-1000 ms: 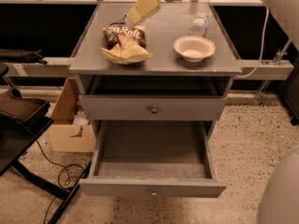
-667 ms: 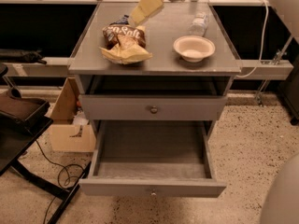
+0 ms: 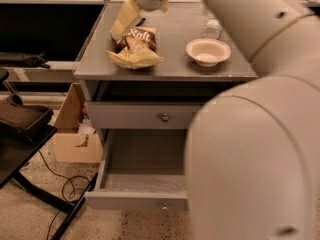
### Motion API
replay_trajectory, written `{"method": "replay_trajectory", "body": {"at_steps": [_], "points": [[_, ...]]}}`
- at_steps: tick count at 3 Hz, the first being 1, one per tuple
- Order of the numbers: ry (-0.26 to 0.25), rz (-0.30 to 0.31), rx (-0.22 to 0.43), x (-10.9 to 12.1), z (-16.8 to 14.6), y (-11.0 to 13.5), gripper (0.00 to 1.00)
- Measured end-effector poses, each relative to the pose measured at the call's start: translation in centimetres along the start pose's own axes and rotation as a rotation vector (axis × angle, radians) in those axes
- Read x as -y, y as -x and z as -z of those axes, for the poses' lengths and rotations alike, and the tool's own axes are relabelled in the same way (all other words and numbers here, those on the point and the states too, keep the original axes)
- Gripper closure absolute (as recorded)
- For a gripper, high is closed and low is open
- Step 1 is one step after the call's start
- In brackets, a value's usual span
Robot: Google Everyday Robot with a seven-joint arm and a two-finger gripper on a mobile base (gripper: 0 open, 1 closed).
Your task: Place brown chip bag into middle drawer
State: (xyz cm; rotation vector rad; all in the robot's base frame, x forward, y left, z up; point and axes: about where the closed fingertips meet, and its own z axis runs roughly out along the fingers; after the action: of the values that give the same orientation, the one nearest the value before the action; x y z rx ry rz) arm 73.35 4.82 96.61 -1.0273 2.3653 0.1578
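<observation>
Since the earlier frame the gripper [image 3: 123,22] has come down and leftward, and the arm [image 3: 250,134] now covers the right side of our view. We note the gripper tilted at the back left corner of the brown chip bag [image 3: 135,48]; it is open and grips nothing. We see the bag lying on the grey cabinet top [image 3: 172,24], left of a white bowl [image 3: 208,51] and a clear bottle [image 3: 212,29]. Below, the middle drawer [image 3: 135,200] stands pulled out, under a closed drawer front [image 3: 140,115]. A cardboard box [image 3: 75,134] sits on the floor beside the cabinet.
</observation>
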Motion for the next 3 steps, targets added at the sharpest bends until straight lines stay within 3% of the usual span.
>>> {"method": "replay_trajectory", "body": {"at_steps": [1,2,3], "points": [[0.002,0.027,-0.085,-1.9,-5.4,2.5,0.00],[-0.017,0.043,-0.150,-3.7,-8.7,3.9,0.00],[-0.037,0.037,-0.248,-4.3,-13.1,2.9,0.15]]}}
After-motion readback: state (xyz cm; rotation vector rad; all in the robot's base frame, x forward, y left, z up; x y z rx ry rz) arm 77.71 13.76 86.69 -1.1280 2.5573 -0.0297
